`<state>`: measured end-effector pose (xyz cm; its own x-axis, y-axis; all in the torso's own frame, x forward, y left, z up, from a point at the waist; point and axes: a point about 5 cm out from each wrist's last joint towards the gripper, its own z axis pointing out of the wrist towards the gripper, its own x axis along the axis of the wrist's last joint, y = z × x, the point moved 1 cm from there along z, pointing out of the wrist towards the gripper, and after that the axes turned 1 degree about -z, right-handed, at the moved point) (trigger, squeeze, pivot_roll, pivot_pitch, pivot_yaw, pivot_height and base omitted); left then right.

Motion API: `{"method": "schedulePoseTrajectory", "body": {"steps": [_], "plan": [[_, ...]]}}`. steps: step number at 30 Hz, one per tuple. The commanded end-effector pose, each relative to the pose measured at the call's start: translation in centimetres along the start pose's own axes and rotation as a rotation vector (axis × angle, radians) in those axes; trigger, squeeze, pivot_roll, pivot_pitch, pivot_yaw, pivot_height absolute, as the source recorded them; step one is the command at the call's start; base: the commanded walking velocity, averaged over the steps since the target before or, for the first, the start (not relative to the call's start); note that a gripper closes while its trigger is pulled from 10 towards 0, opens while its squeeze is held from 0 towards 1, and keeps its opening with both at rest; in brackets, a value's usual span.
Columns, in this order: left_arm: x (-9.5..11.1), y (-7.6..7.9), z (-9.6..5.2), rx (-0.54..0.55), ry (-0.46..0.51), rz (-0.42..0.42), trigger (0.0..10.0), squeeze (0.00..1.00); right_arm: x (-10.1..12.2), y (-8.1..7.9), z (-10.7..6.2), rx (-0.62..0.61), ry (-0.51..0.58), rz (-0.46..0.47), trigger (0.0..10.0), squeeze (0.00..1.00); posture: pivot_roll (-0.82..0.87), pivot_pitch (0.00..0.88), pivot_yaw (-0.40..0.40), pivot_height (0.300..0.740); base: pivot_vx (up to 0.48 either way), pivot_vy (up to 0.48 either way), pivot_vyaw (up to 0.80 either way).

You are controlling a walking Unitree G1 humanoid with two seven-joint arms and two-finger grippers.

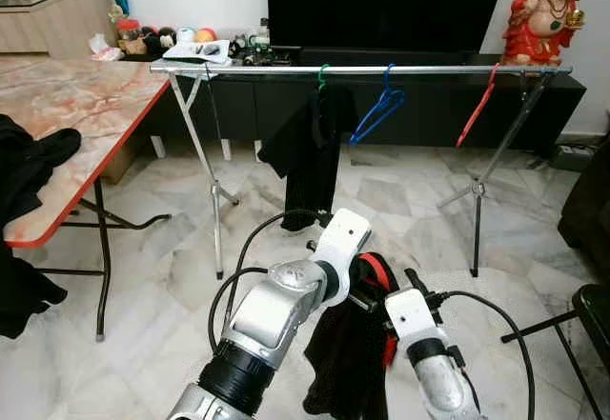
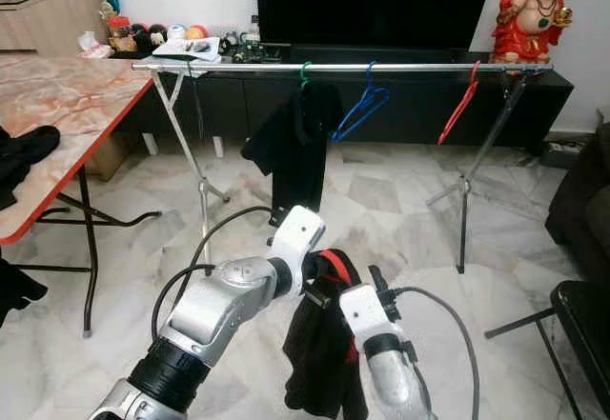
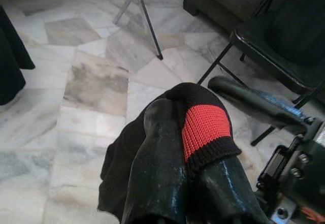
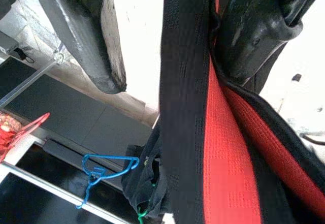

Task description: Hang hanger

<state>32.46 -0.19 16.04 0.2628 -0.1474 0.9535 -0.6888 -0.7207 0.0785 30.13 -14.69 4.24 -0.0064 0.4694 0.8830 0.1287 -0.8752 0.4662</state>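
A black garment (image 1: 348,353) with a red-striped collar (image 3: 205,125) hangs low in front of me between my two grippers. My left gripper (image 3: 185,132) is shut on that collar. My right gripper (image 4: 177,79) is open just beside it, and the black-and-red collar band runs between its spread fingers (image 4: 86,36), touching one. Ahead stands a metal clothes rack (image 1: 429,70). On its rail hang a green hanger (image 1: 323,77) carrying a black shirt (image 1: 310,153), a bare blue hanger (image 1: 379,106) and a bare red hanger (image 1: 477,106).
A marble-topped folding table (image 1: 86,106) with a red edge stands at my left, dark clothes (image 1: 29,163) draped over it. A black chair (image 1: 591,315) is at the right. Behind the rack are a dark TV cabinet (image 1: 238,106) and a red statue (image 1: 548,10).
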Motion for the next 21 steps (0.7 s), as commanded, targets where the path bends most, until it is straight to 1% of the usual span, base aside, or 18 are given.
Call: {"method": "schedulePoseTrajectory", "body": {"steps": [1, 2, 5, 9, 14, 16, 17, 18, 19, 21], "plan": [[0.5, 0.3, -0.3, -0.022, 0.020, -0.001, 10.0, 0.00, -0.3, -0.1, 0.1, -0.010, -0.021, -0.001, 10.0, 0.00, 0.12, 0.046, 0.032, 0.740, 0.000, 0.000, 0.00], [0.5, 0.3, -0.3, -0.023, 0.019, 0.000, 10.0, 0.00, 0.3, -0.2, 0.3, -0.008, 0.013, 0.006, 10.0, 0.00, 0.12, 0.046, 0.032, 0.740, 0.000, 0.000, 0.00], [0.5, 0.3, -0.4, -0.024, 0.018, 0.000, 10.0, 0.00, 1.2, -0.2, 0.6, -0.006, 0.063, 0.022, 10.0, 0.00, 0.12, 0.048, 0.032, 0.740, 0.000, 0.000, 0.00], [0.4, 0.2, -0.4, -0.024, 0.015, 0.000, 10.0, 0.00, 1.6, -0.3, 0.6, 0.009, 0.088, 0.033, 10.0, 0.00, 0.12, 0.048, 0.032, 0.740, 0.000, 0.000, 0.00], [0.2, 0.3, -0.4, -0.028, 0.007, 0.001, 10.0, 0.00, 1.8, 0.1, 0.5, -0.001, 0.112, 0.031, 10.0, 0.00, 0.12, 0.051, 0.032, 0.740, 0.000, 0.000, 0.00], [0.1, 0.3, -0.4, -0.031, 0.002, 0.002, 10.0, 0.00, 2.0, 0.4, 0.5, -0.017, 0.125, 0.028, 10.0, 0.00, 0.12, 0.050, 0.031, 0.740, 0.000, 0.000, 0.00], [-0.1, 0.4, -0.5, -0.036, -0.005, 0.006, 10.0, 0.00, 2.2, 1.2, 0.3, -0.070, 0.140, 0.019, 10.0, 0.00, 0.12, 0.050, 0.031, 0.740, 0.000, 0.000, 0.00], [-0.1, 0.4, -0.5, -0.036, -0.005, 0.006, 10.0, 0.00, 2.2, 1.2, 0.3, -0.070, 0.140, 0.019, 10.0, 0.00, 0.12, 0.050, 0.031, 0.740, 0.000, 0.000, 0.00], [-0.1, 0.4, -0.5, -0.037, -0.006, 0.007, 10.0, 0.00, 2.3, 1.7, 0.0, -0.111, 0.148, 0.014, 10.0, 0.00, 0.12, 0.050, 0.031, 0.740, 0.000, 0.000, 0.00], [-0.1, 0.4, -0.5, -0.039, -0.007, 0.008, 10.0, 0.00, 2.3, 2.3, -0.5, -0.162, 0.145, 0.041, 10.0, 0.00, 0.12, 0.049, 0.031, 0.740, 0.000, 0.000, 0.00]]}}
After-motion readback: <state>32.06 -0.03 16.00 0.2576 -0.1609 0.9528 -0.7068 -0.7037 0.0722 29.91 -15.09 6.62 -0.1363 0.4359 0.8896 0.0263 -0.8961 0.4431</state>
